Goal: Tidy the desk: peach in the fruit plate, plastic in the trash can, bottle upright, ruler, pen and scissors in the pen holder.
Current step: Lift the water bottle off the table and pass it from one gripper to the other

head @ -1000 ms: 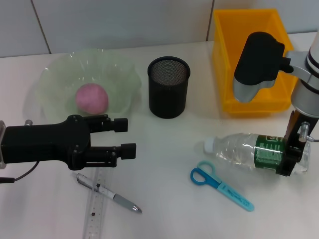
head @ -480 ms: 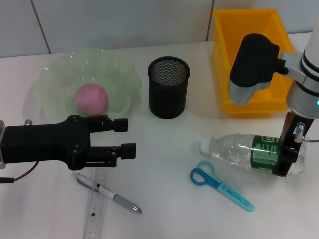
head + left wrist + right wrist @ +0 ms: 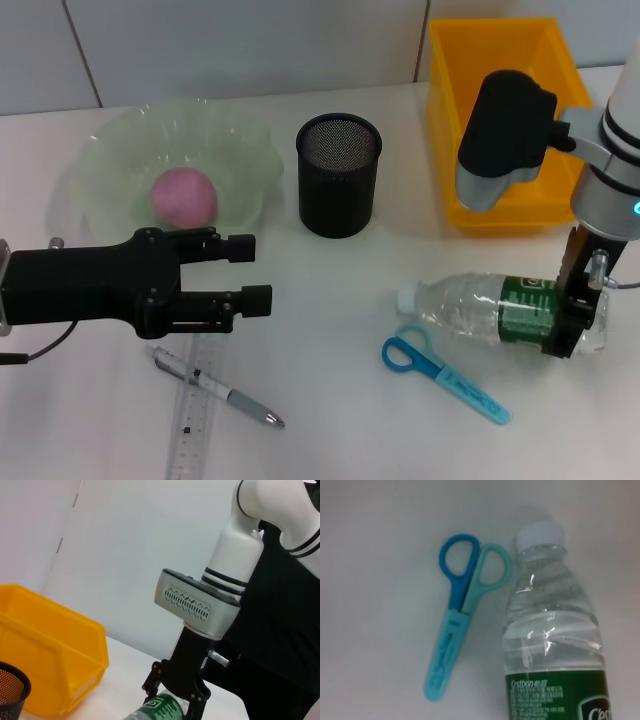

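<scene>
Clear plastic, the bottle lies on its side on the desk with its white cap toward the scissors. The right gripper closes its jaws across the base end, just past the green label, probably so the body can be swung up onto its base. Gripping low leaves the neck free, so it may sag or slip during the tilt. The pink peach already sits in the green fruit plate. The left gripper hovers over the desk with jaws parted and empty, just above the pen and ruler, well placed for the mesh pen holder. Behind stands the yellow bin.
</scene>
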Motion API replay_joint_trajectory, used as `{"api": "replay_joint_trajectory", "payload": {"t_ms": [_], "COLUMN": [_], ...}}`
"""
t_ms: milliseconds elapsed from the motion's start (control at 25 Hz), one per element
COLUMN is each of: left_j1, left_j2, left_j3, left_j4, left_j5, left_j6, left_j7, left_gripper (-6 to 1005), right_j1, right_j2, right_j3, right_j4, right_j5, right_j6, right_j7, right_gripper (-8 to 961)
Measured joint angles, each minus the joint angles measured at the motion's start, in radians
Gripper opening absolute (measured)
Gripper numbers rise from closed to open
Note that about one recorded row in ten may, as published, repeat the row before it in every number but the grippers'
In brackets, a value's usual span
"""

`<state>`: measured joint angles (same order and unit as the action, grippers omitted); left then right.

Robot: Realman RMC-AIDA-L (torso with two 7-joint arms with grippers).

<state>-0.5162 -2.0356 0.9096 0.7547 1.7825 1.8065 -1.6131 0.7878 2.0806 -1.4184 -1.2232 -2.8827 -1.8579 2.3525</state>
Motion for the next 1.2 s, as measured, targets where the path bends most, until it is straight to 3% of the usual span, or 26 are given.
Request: {"api": "replay_joint_trajectory", "payload": {"t_ms": [1200], "left_j1": [-0.008], "left_j2": [0.003], "left_j3": [-0.001], "left_j4": [0.000], "left_j5": [0.000], "left_j6": [-0.001], "left_j7": [0.001], "left_gripper": [783], "right_j1": [-0.001], "right_j2": [0.002], "right_j3": [-0.034], "right_j4": [0.000], "right_j5": [-0.006], "right_j6": [0.001], "right_j7": [0.026], "right_gripper": [764]}}
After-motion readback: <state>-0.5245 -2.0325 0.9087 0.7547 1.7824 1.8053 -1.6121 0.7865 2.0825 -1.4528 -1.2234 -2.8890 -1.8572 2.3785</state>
